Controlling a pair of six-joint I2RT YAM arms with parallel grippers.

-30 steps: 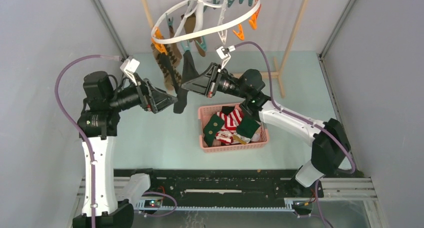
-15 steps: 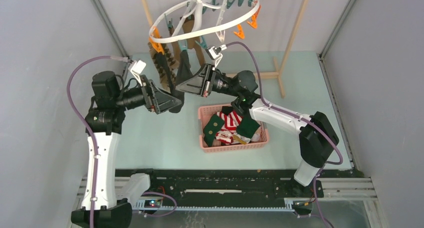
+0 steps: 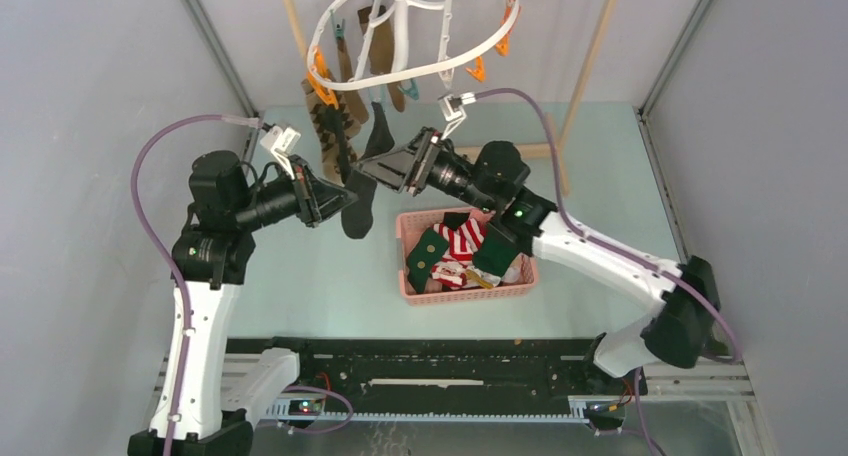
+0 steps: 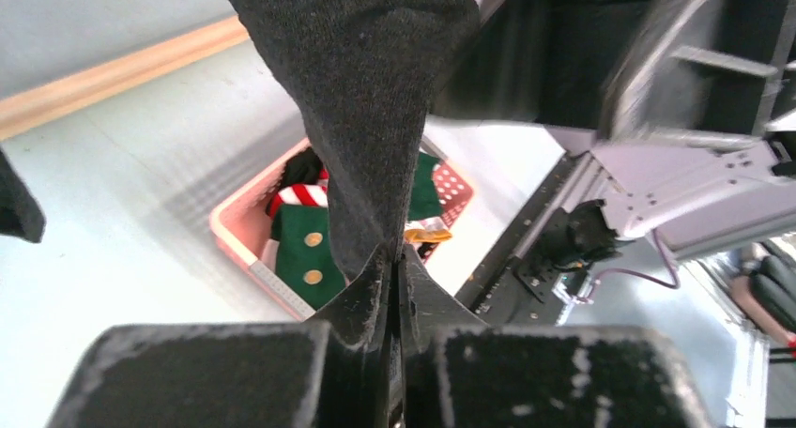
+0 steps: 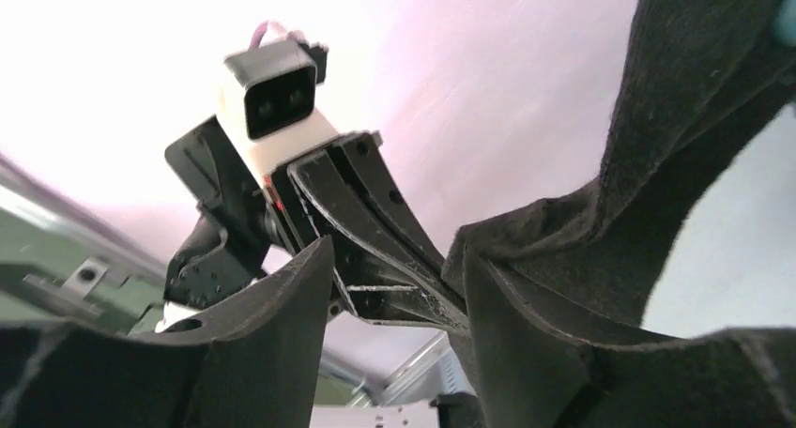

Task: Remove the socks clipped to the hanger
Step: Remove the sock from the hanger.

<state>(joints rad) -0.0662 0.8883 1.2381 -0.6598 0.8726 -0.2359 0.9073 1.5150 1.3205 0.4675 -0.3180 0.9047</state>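
a dark sock point(image 3: 358, 216) was seen hanging below the hanger point(image 3: 440, 68), its upper end running up toward the white ring. whether a pin was gripping it there could not be told. its lower part was pinched by the left gripper point(image 4: 392, 259), whose jaws were pressed flat together on the fabric. the right gripper point(image 5: 396, 254) was held just beside the same sock, a little higher. its fingers were spread apart with nothing between them, and the fabric was only draped along the outside of one finger.

beside the dark sock, an argyle sock point(image 3: 328, 126) and tan-brown socks point(image 3: 385, 46) were seen clipped to the ring among teal and orange pins. several pins on the far side were seen bare.

on the table beneath, a pink basket point(image 3: 412, 294) was placed just right of the grippers. a red-and-white striped sock point(image 3: 462, 238) and dark green socks point(image 3: 428, 248) were heaped in it.

the task was judged to be well over halfway. several socks were already dropped in the basket, one was being handled, and a few were left on the hanger.
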